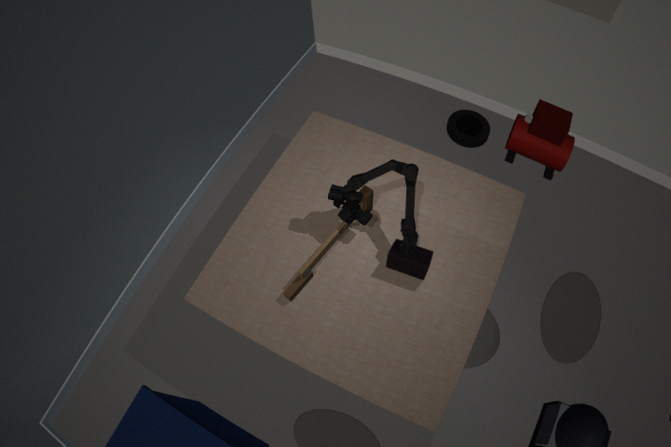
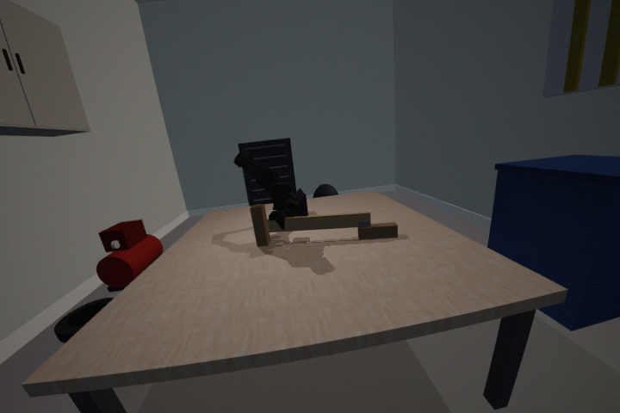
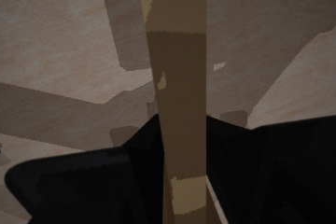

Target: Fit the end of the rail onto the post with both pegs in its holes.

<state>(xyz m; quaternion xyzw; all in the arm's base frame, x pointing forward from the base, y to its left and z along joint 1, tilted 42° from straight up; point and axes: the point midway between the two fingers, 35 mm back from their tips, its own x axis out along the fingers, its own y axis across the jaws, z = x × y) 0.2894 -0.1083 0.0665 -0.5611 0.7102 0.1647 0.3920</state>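
Beside the post (image 1: 368,198) (image 2: 259,225), the gripper (image 1: 350,213) (image 2: 277,221) (image 3: 173,117) is clamped on the rail (image 1: 322,251) (image 2: 327,221) (image 3: 182,103), whose far end is at the block (image 1: 297,287) (image 2: 381,231). Stiff and probably light, the rail should handle best gripped across its narrow sides near the post.

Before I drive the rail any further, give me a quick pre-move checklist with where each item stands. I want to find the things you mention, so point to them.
1. Gripper (image 1: 350,213) (image 2: 277,221) (image 3: 173,117) shut on the rail (image 1: 322,250) (image 2: 327,221) (image 3: 182,93): ok.
2. Rail's near end lifted off the table (image 1: 378,326) (image 2: 291,292): ok.
3. Far end at the bracket (image 1: 307,273) (image 2: 363,224) on the footboard block (image 1: 296,287) (image 2: 381,231): ok; how deeply it is seated, cannot tell.
4. Post (image 1: 367,197) (image 2: 259,225) upright: ok.
5. Both pegs fully in their holes: cannot tell, the joint is too small and dark.
6. Rail exactly level: cannot tell, the exterior view is angled.
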